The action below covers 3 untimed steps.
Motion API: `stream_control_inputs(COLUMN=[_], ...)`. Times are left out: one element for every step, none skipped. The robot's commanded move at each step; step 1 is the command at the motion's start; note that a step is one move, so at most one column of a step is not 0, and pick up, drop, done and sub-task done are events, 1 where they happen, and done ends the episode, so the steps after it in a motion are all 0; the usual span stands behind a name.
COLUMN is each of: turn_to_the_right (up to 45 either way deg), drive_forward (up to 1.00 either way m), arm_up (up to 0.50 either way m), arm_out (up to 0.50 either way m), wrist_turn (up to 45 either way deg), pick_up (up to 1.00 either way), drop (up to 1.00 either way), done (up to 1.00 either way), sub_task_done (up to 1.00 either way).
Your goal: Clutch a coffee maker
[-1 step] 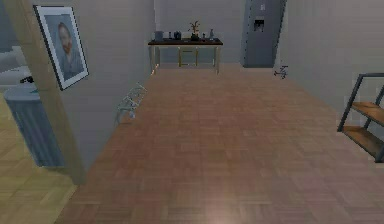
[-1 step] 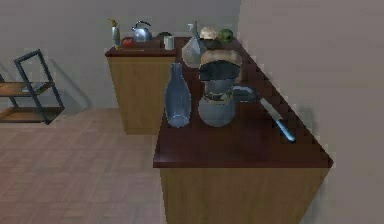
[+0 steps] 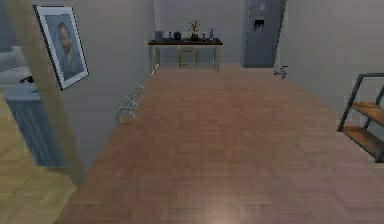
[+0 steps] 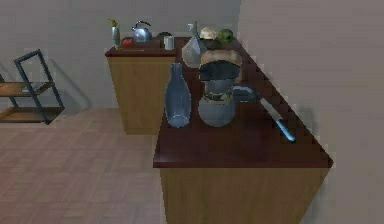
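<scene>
Arm side view: coffee maker (image 4: 218, 92) on the counter (image 4: 232, 147) beside a bottle (image 4: 177, 97); claw's state cannot be told.

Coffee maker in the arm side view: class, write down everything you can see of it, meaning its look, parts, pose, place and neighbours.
The coffee maker stands upright on the dark red-brown countertop of a wood-fronted counter. It has a dark upper body over a rounded, greyish, glass-looking jug, with a dark handle pointing toward the picture's right. A tall bluish glass bottle stands close on its left. A long thin utensil lies apart on its right.
</scene>
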Motion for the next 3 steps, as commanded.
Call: stream_control_inputs(turn_to_the_right=[0.0,0.0,0.0], drive_forward=[0.00,0.00,0.00], arm_up=[0.38,0.00,0.00], arm_out=[0.00,0.34,0.00], wrist_turn=[0.0,0.0,45.0], pick_up=[0.00,0.00,0.00], drop=[0.00,0.00,0.00], done=[0.00,0.00,0.00], sub_task_done=[0.00,0.00,0.00])
